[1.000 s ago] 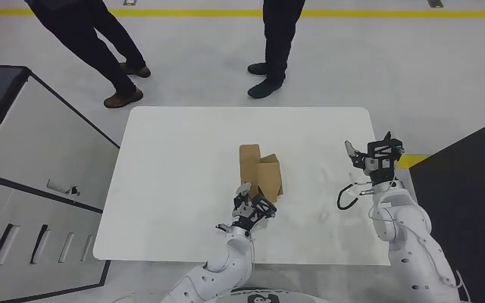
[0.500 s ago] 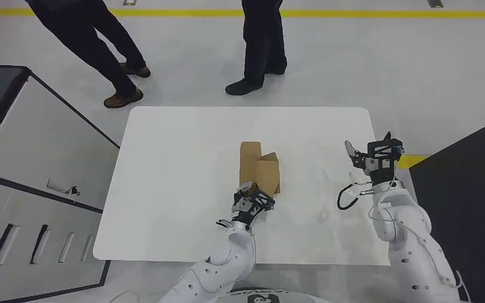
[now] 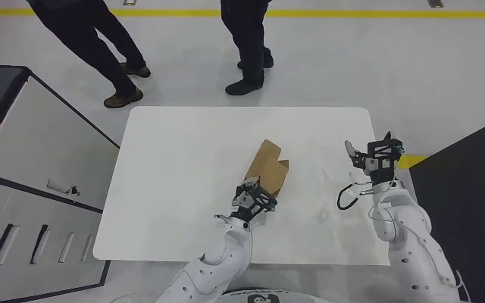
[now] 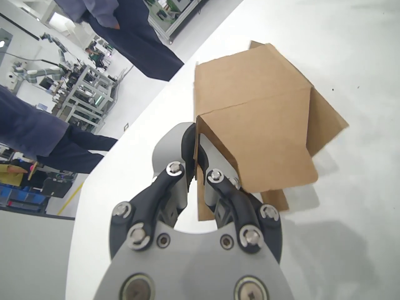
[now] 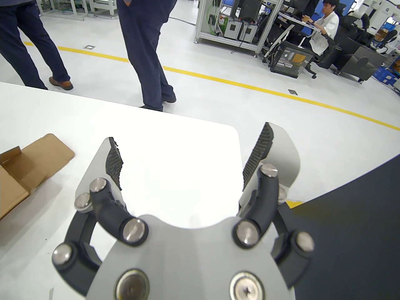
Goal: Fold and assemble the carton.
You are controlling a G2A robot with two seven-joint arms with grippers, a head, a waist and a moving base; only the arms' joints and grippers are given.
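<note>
A brown cardboard carton (image 3: 270, 167) lies partly unfolded near the middle of the white table (image 3: 174, 151), turned at a slant. My left gripper (image 3: 253, 198) is shut on the carton's near flap edge. In the left wrist view the carton (image 4: 259, 120) has one panel standing up and flaps spread beneath, and my left gripper (image 4: 196, 154) pinches a thin cardboard wall between its pads. My right gripper (image 3: 362, 153) hovers open over the table's right edge with nothing in it. In the right wrist view the right gripper (image 5: 190, 154) is wide open, and the carton (image 5: 28, 170) lies far off to the side.
A dark surface (image 3: 455, 189) borders the table on the right. A grey cabinet (image 3: 38, 151) stands to the left. Two people's legs (image 3: 246, 45) are on the floor beyond the far edge.
The left gripper has swung the carton, so its far end now points toward the back right instead of straight back. The right arm kept still. A person behind has stepped left.
</note>
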